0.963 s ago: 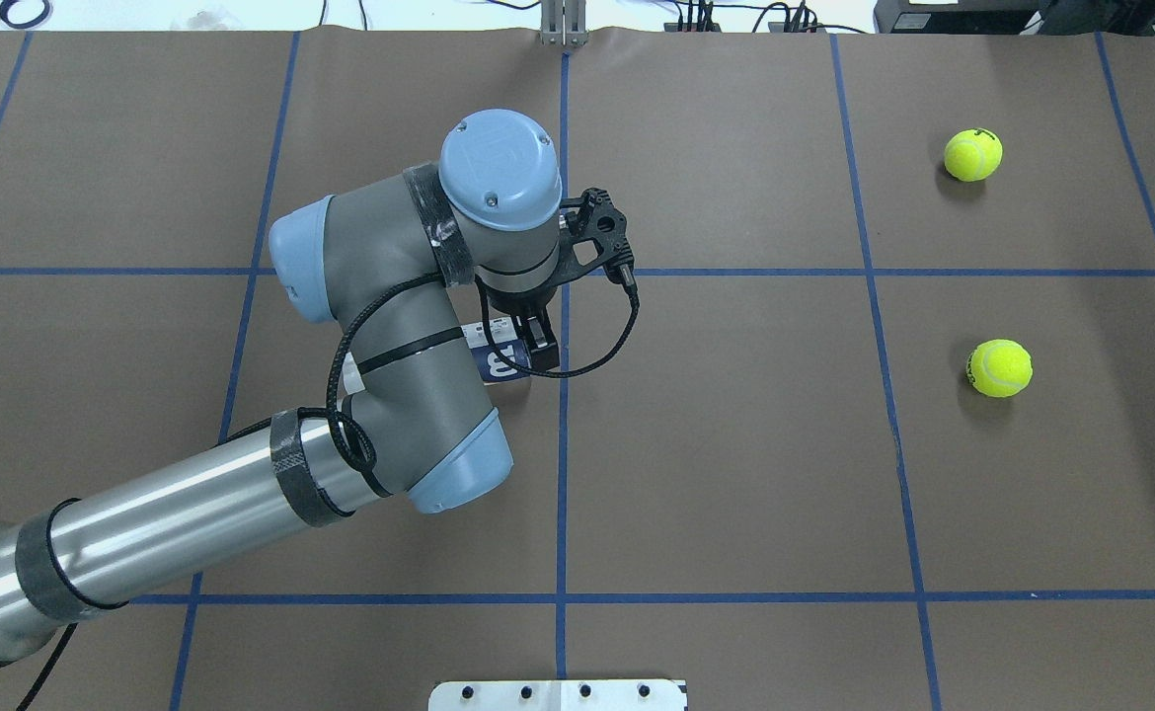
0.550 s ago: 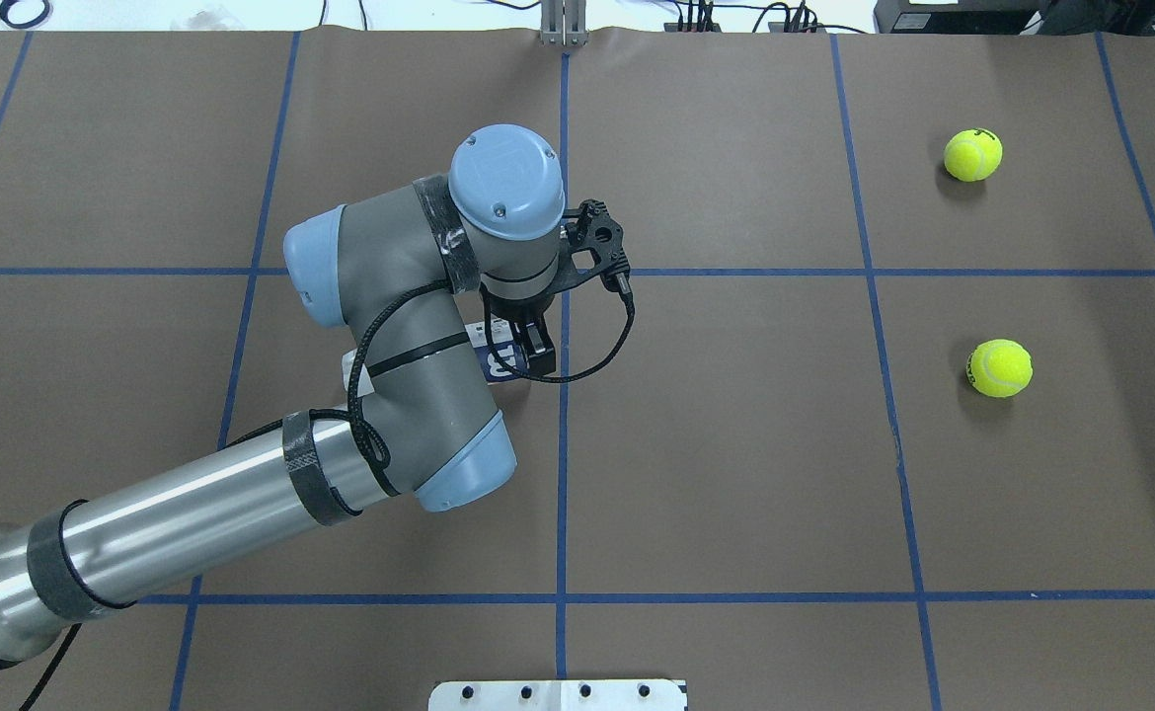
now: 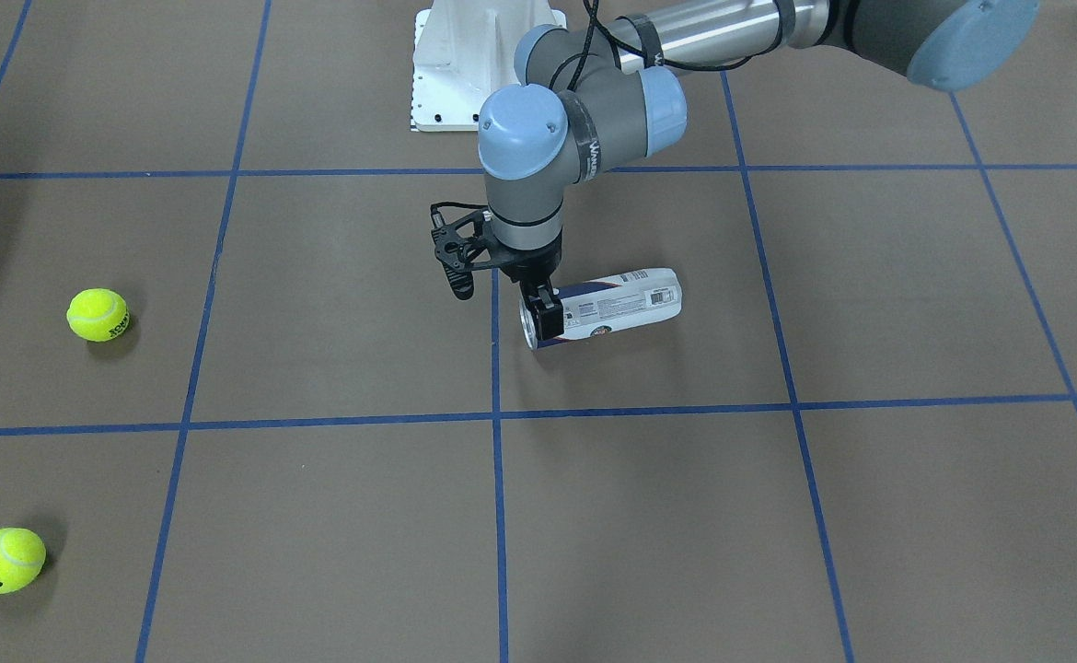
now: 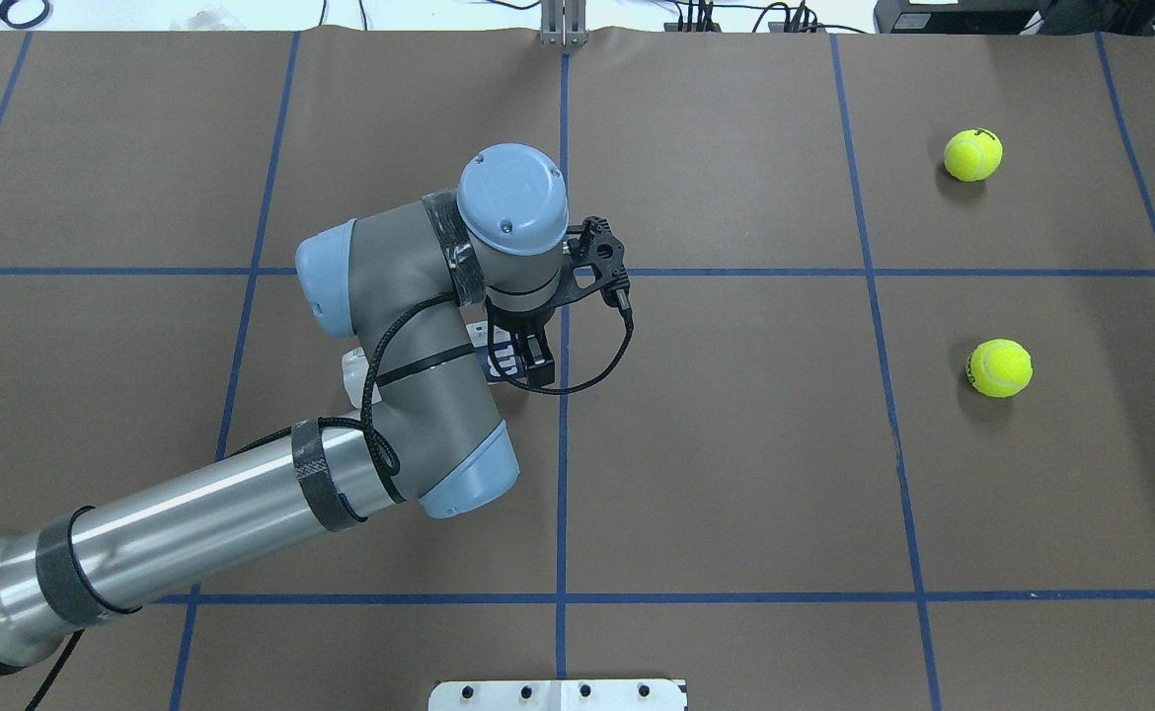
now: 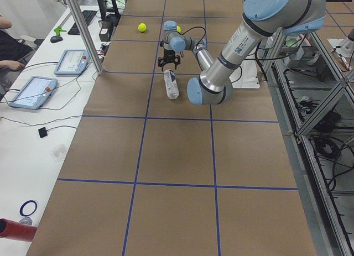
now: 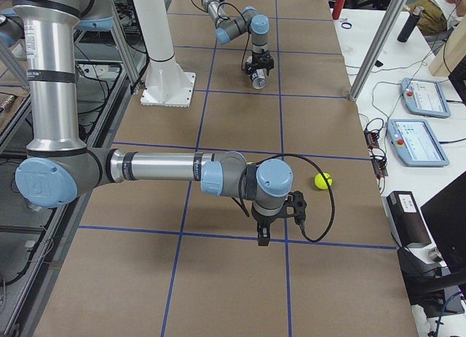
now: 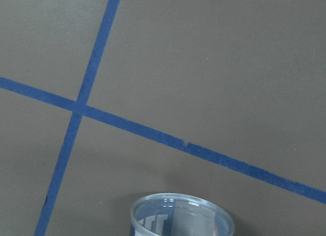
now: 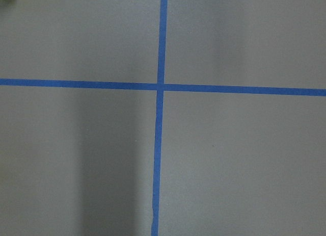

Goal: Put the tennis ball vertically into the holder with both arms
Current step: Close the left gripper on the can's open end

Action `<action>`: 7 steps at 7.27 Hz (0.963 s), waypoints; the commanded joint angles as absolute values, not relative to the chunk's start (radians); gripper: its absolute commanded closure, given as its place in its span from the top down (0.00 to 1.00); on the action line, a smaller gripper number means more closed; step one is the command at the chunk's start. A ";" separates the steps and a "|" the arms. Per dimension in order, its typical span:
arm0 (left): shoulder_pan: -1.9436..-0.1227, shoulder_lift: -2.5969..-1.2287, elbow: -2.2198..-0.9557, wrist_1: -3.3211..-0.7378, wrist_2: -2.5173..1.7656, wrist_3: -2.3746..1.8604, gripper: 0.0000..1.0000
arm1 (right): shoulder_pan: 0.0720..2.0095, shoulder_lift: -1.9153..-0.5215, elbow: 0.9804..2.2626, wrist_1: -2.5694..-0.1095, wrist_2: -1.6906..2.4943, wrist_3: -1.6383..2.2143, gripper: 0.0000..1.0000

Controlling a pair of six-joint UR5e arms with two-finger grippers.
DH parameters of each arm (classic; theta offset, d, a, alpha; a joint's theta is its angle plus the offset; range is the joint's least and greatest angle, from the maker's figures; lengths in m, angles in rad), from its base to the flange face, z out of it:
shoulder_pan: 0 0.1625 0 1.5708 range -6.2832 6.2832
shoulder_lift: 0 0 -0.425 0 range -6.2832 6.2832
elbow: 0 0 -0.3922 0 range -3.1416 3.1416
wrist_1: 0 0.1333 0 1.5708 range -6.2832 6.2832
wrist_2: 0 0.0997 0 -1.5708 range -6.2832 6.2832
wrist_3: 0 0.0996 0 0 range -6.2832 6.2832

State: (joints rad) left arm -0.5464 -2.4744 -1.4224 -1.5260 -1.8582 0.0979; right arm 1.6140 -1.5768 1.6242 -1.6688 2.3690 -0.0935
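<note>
The holder (image 3: 621,299) lies on its side on the brown table, its open end toward the centre tape line. It also shows in the overhead view (image 4: 500,363), and its clear rim is at the bottom of the left wrist view (image 7: 181,218). My left gripper (image 3: 538,322) points straight down, open, with a finger on each side of the holder's open end. It also shows in the overhead view (image 4: 530,360). Two tennis balls (image 4: 972,155) (image 4: 1000,367) lie far to the right. My right gripper (image 6: 262,239) hangs over a tape crossing, away from both balls; I cannot tell whether it is open or shut.
The white bolted base (image 3: 465,64) stands at the robot's side of the table. Blue tape lines (image 4: 562,444) divide the brown surface into squares. Tablets (image 6: 419,140) and cables lie on the side bench beyond the table edge.
My left arm has shifted a little to the right and toward the robot, and the gripper has sunk lower around the holder's open end. The holder and the balls have not moved.
</note>
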 commanded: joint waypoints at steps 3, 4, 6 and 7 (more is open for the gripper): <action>-0.540 -2.474 -1.393 -1.581 -1.821 0.147 0.99 | 1.614 -1.577 1.624 -1.669 2.372 -0.094 0.99; -0.537 -2.474 -1.384 -1.583 -1.819 0.147 0.99 | 1.614 -1.577 1.624 -1.669 2.372 -0.094 0.99; -0.532 -2.474 -1.376 -1.583 -1.819 0.147 0.99 | 1.615 -1.577 1.624 -1.669 2.373 -0.094 0.99; -0.531 -2.474 -1.368 -1.583 -1.819 0.146 0.99 | 1.615 -1.577 1.623 -1.669 2.373 -0.094 0.99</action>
State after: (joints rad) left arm -0.5337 -2.4743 -1.3770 -1.5826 -1.8198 0.1468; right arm 1.6150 -1.5769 1.6244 -1.6690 2.3725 -0.0936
